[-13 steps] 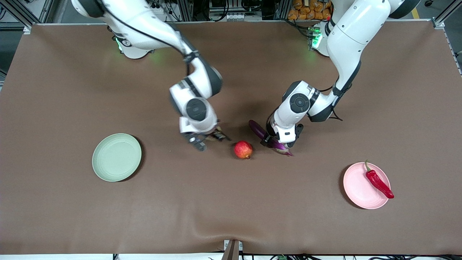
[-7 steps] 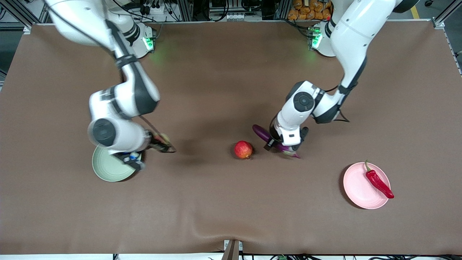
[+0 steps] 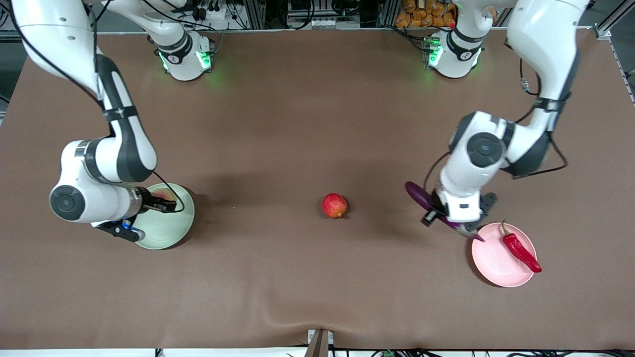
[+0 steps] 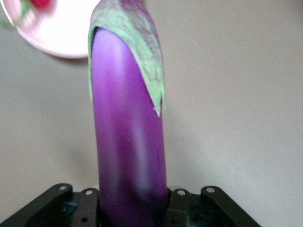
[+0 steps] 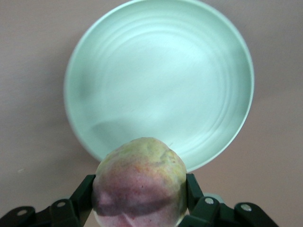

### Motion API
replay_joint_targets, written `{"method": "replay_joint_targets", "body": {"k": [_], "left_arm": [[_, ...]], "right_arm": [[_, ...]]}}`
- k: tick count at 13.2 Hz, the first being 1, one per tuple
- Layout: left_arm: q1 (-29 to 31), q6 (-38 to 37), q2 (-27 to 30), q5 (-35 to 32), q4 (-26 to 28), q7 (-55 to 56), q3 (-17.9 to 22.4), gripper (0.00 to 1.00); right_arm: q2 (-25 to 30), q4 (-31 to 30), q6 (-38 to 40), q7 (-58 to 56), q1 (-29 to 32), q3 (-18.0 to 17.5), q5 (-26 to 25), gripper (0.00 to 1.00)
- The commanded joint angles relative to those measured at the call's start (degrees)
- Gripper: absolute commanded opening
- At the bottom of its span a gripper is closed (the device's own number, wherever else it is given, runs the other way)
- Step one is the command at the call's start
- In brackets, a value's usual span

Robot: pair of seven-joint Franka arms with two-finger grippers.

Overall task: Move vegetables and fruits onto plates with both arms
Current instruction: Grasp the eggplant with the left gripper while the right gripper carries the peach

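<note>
Brown table (image 3: 297, 277): left pincer (image 4: 132, 208) clamps eggplant (image 4: 128, 156).

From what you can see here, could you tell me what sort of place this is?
Probably a robotics lab: two white robot arms work over a brown cloth-covered table, with an aluminium frame and cables along its edge.

Bench (image 3: 307, 277): brown matte covering, spans full width of front view; shallow wrinkle near edge closest to front camera, at mid-length. Aluminium frame posts (image 3: 20, 15) at corners by robot bases. Cable bundles (image 3: 317, 15) and orange-yellow objects (image 3: 421, 12) past the far edge; identity of the latter cannot be told.
</note>
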State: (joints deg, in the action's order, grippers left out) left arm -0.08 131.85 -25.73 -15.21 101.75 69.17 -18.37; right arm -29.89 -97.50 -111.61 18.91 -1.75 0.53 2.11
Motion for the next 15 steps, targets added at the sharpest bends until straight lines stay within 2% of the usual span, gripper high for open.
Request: {"method": "replay_joint_targets", "body": {"k": [1, 4, 5, 6, 9, 11, 13, 15], "left_arm": [[5.4, -2.5, -1.0, -1.1, -2.3, -12.8, -0.4, 0.00], [11.5, -2.4, -3.4, -1.1, -5.4, -26.2, -0.4, 0.00], [12.5, -2.4, -4.4, -1.1, -6.6, -29.2, -0.4, 0.00], [13.0, -2.4, -5.5, -1.1, -8.7, -31.9, -0.4, 0.00], [13.0, -2.4, -9.3, -1.4, -12.8, -37.1, -0.2, 0.00], [12.9, -2.4, -12.1, -1.4, -15.3, -38.1, 0.0, 0.00], [12.2, -2.4, -15.2, -1.4, -18.1, -38.2, 1.0, 0.00], [12.4, -1.9, -18.8, -1.2, -20.2, -38.6, 2.0, 0.00]], "right_arm": [[1.0, -5.0, -7.0, -5.0, 3.9, -1.4, -0.4, 0.00], [-0.5, -6.8, -12.0, -5.1, 3.9, -1.4, -0.4, 0.00], [-1.3, -6.8, -12.1, -5.1, 4.2, -1.3, -0.4, 0.42], [-1.7, -6.8, -12.3, -5.0, 4.4, -1.4, -0.4, 0.99], [0.2, -5.7, -9.0, -4.4, 4.0, -1.8, 0.3, 1.00], [1.4, -0.2, -0.4, -3.4, 3.0, -2.5, 1.7, 1.00], [1.4, 6.1, 6.9, 3.7, 0.3, -2.8, 6.6, 1.00], [1.4, 8.4, 7.1, 13.6, -4.3, -2.9, 8.3, 1.00]]}}
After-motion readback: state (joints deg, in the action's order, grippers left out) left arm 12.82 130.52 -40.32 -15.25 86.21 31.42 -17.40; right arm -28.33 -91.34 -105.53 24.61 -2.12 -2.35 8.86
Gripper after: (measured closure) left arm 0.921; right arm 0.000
